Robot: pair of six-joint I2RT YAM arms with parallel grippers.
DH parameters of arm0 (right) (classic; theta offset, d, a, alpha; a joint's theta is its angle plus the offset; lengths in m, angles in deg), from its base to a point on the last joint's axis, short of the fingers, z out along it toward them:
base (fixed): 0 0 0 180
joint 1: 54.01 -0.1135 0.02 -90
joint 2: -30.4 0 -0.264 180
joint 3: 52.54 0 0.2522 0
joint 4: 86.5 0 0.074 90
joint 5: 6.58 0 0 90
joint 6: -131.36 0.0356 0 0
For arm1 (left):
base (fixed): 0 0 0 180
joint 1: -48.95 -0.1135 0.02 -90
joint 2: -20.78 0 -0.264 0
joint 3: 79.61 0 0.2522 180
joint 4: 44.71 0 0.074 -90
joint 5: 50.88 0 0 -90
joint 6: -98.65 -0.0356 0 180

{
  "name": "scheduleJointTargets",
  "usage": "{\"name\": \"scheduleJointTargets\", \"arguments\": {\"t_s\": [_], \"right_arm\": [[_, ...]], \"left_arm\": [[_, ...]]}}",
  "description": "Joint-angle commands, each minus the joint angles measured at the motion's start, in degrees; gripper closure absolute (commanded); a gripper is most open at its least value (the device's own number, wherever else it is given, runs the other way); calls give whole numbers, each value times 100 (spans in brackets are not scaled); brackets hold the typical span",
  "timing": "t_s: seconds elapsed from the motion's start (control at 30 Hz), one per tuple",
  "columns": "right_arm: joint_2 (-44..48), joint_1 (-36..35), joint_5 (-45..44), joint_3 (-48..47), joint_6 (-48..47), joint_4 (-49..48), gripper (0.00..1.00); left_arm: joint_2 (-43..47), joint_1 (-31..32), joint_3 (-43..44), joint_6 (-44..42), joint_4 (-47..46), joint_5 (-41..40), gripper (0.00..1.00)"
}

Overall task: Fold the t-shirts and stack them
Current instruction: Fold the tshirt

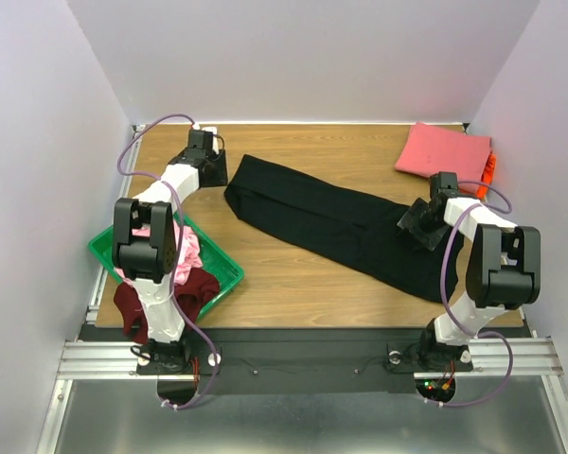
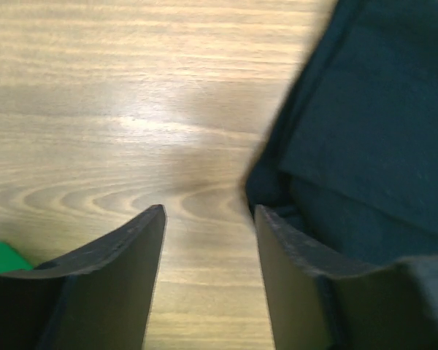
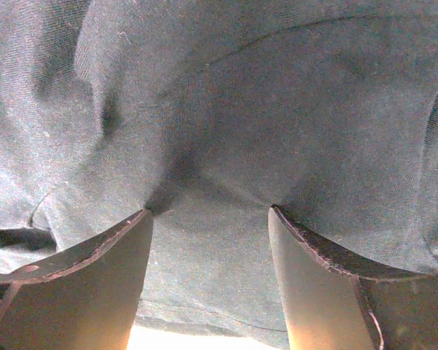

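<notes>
A large black t-shirt lies as a long folded band slanting across the table. My left gripper hovers at its far left end. In the left wrist view this gripper is open over bare wood, and the black t-shirt's edge lies just beside the right finger. My right gripper is down on the shirt's near right end. In the right wrist view it is open, both fingertips pressed into the black cloth. A folded coral-pink t-shirt lies at the back right on an orange one.
A green tray at the near left holds a light pink t-shirt. A dark maroon one hangs over its near edge. White walls close in the table on three sides.
</notes>
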Motion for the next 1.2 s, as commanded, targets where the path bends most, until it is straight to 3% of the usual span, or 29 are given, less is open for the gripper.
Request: {"name": "scheduleJointTargets", "arguments": {"t_s": [0.0, 0.3, 0.37, 1.17], "right_arm": [[-532, 130, -459, 154, -328, 84, 29], [-383, 130, -459, 189, -293, 110, 29], [-330, 130, -468, 250, -284, 110, 29], [-269, 138, -521, 365, -284, 110, 29]], "left_arm": [[253, 332, -70, -439, -450, 30, 39], [-345, 614, 352, -449, -107, -224, 46], [-397, 614, 369, -431, -72, -312, 52], [-292, 632, -17, -387, -291, -154, 55]]}}
